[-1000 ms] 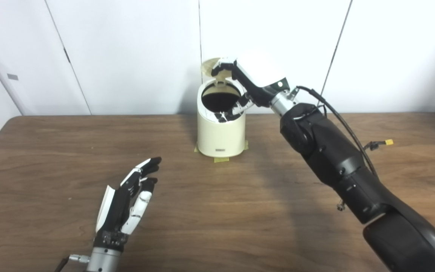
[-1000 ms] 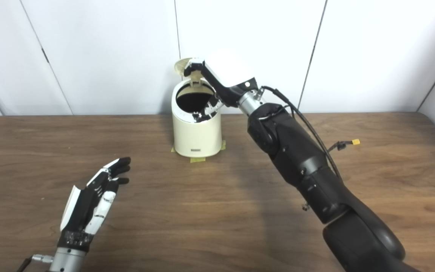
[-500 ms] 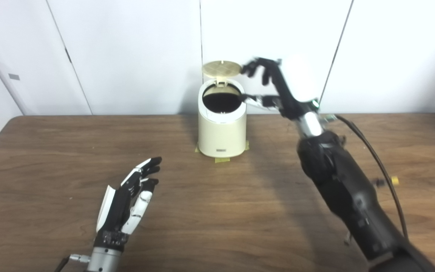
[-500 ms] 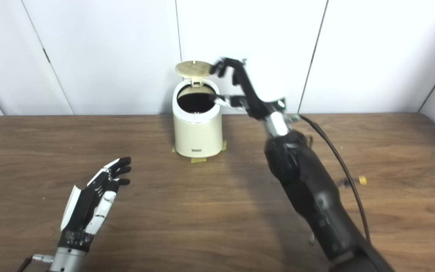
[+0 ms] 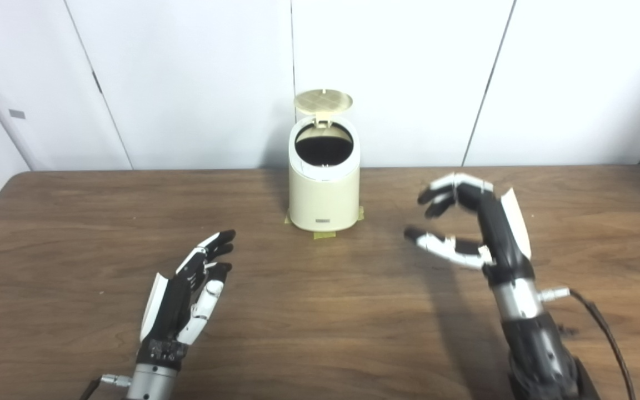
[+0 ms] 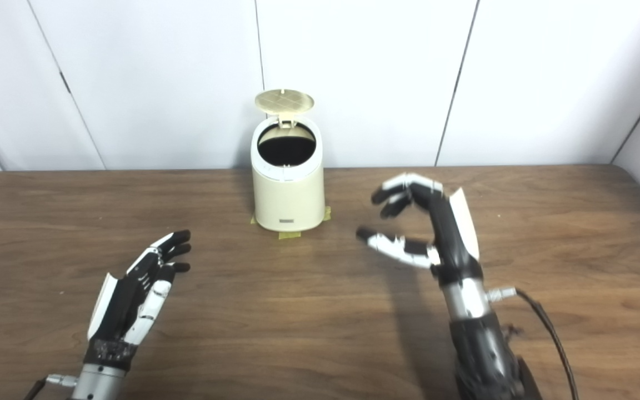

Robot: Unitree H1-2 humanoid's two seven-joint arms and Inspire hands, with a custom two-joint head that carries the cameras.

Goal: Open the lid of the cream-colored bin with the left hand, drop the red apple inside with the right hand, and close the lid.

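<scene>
Now both hands empty, fingers apart — left hand (image 5: 186, 300), right hand (image 5: 478, 228); bin (image 5: 324, 191) lid (image 5: 323, 101) upright.

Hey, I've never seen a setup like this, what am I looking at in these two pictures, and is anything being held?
These are two cameras side by side on a humanoid robot's head, so both pictures show the same scene from spots slightly apart. The two arms enter from the bottom edge. The left hand rests low over the wooden table, fingers apart, holding nothing. The right hand is raised, fingers curled but apart, also empty. At the back of the table stands a cream-colored bin on yellow tape, its round lid flipped up and the dark opening showing. No apple is visible in either picture; what is inside the bin cannot be seen.
</scene>
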